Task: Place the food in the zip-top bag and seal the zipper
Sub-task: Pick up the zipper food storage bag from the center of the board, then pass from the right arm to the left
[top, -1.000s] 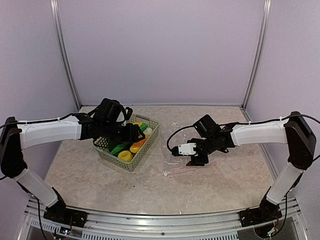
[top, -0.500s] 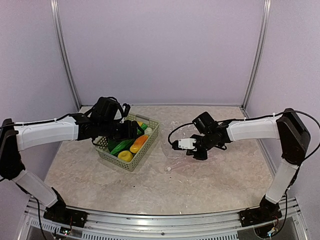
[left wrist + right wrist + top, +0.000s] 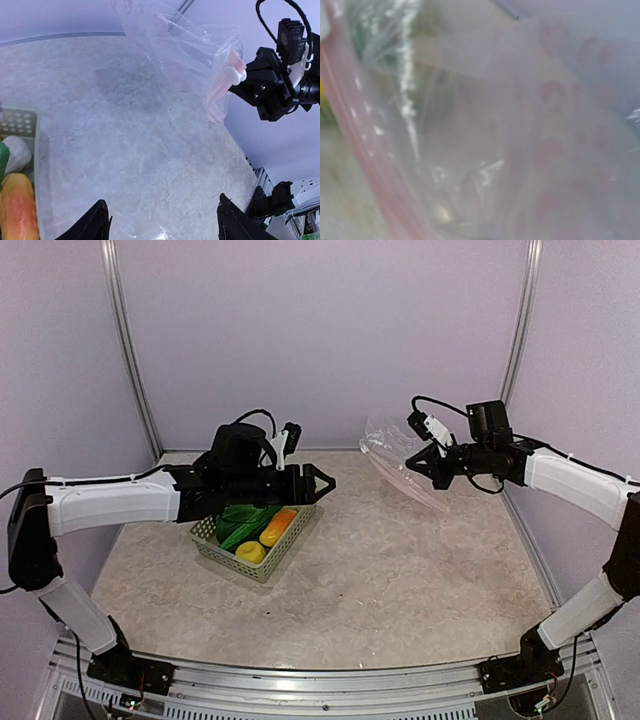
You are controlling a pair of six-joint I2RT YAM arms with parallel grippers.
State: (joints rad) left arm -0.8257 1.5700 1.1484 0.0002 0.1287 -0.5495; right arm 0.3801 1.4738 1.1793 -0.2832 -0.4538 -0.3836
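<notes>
Bag of clear floppy plastic [image 3: 385, 445], likely light, limp and slippery, hangs clamped at its firmer pink zipper strip [image 3: 220, 90] in the right claw [image 3: 410, 454]; left claw [image 3: 325, 480] gapes empty.

Honestly nothing readable anywhere, the only print-ish thing is some faint pink blotches [image 3: 547, 92] on the zip-top bag [image 3: 470, 130], way too blurry to make out as letters.
</notes>
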